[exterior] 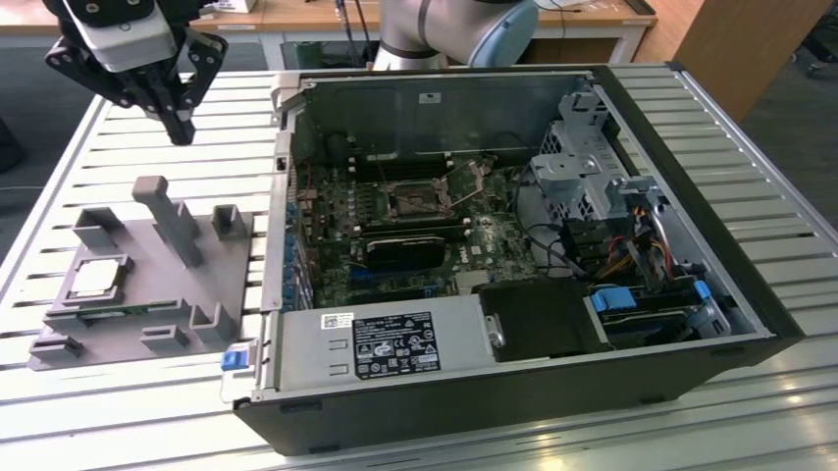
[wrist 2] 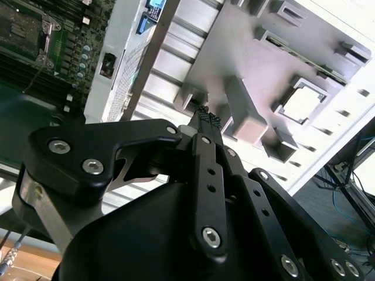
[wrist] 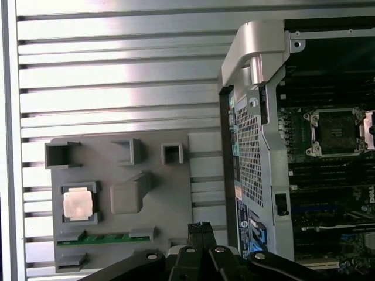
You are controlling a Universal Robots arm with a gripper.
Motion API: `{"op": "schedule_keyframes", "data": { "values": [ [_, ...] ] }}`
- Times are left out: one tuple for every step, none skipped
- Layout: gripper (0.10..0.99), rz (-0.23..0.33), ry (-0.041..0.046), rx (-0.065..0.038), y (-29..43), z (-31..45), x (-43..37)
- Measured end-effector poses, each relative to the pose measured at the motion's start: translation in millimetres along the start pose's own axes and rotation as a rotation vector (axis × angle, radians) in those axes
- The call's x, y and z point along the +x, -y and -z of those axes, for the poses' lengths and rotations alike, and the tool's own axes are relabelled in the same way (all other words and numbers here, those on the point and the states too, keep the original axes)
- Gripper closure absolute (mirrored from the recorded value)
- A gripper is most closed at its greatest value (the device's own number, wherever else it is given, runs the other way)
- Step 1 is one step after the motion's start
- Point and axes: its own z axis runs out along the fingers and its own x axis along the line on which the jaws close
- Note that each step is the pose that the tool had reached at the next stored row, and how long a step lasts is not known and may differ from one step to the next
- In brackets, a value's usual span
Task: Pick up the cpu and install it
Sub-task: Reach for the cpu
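Silvery-grey metal on top, the cpu [exterior: 98, 278] lies flat in a square recess of the grey plastic tray [exterior: 216, 280], at the left of the exterior view on the slatted aluminium desk [exterior: 92, 412]. The pincer [exterior: 181, 133] hangs in the upper left of that frame, raised clear of the tray, its fingers drawn together on nothing. The cpu sits below and to the left of it, well apart. Being square, the chip offers no long axis. The black socket [exterior: 416, 201] inside the open computer case [exterior: 524, 392] seems uncovered, though its frame is hard to judge.
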Motion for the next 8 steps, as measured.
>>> {"op": "schedule_keyframes", "data": {
  "values": [
    [0.98,0.0,0.0,0.0,0.1,0.0,0.7],
    [0.98,0.0,0.0,0.0,0.1,0.0,1.3],
    [0.98,0.0,0.0,0.0,0.1,0.0,1.9],
    [0.98,0.0,-0.0001,0.0,0.2,0.0,2.5],
    [0.98,0.0,-0.0001,0.0,0.3,0.0,3.1],
    [0.98,0.0,-0.0001,0.0,0.3,0.0,3.7],
    [0.98,0.0,0.0,0.0,0.4,-0.1,4.3],
    [0.98,0.0,0.0,0.0,0.4,-0.1,4.9]
  ]
}}
